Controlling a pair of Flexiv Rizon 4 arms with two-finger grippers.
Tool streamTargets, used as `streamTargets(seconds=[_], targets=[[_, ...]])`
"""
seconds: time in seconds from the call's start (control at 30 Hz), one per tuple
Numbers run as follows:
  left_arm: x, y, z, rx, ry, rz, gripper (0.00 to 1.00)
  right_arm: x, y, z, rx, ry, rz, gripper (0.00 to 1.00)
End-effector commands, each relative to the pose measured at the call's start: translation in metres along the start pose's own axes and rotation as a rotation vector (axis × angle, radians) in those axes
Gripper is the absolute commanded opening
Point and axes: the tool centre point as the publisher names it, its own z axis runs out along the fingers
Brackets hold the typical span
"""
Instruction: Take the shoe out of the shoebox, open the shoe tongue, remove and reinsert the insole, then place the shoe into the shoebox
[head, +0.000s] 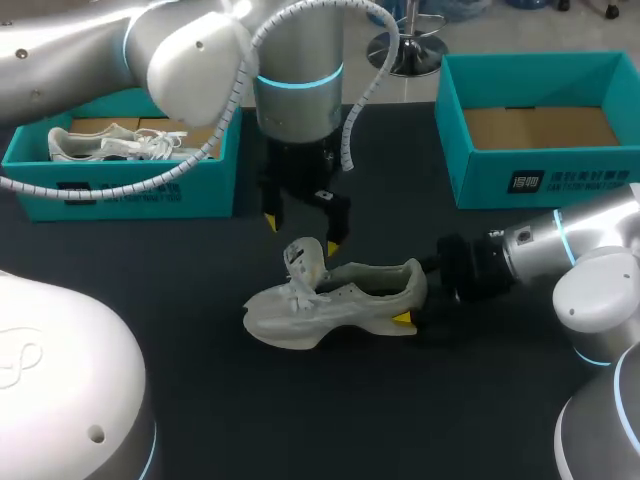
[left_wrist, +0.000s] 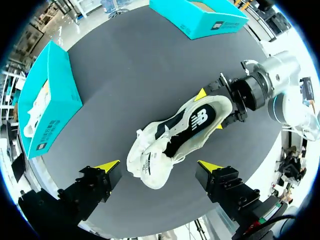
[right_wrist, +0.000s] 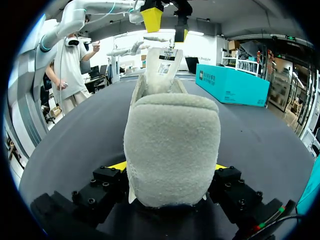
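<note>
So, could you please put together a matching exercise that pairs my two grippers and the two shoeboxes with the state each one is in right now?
Things
1. left gripper
2. right gripper
3. left shoebox
4. right shoebox

States
A. shows only its bare brown bottom
B. open, over the raised tongue of the shoe on the table
C. holds a second shoe
D. shut on the shoe's heel

Pairs: 1-B, 2-D, 3-C, 4-A.
</note>
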Motion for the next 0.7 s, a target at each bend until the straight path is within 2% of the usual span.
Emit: streamTargets(seconds=[0.03, 0.1, 0.57, 0.7], targets=[[0.010, 0.003, -0.005, -0.013, -0.145, 0.984, 1.00, 0.000, 0.000, 0.002, 0.004, -0.001, 0.000, 0.00], [0.013, 0.005, -0.009, 0.017, -0.141, 1.074, 1.00, 0.000, 0.000, 0.002, 0.004, -0.001, 0.000, 0.00], [0.015, 0.003, -0.011, 0.007, -0.143, 1.063, 1.00, 0.000, 0.000, 0.002, 0.004, -0.001, 0.000, 0.00], [0.027, 0.002, -0.007, 0.062, -0.097, 1.084, 1.00, 0.000, 0.000, 0.002, 0.004, -0.001, 0.000, 0.00]])
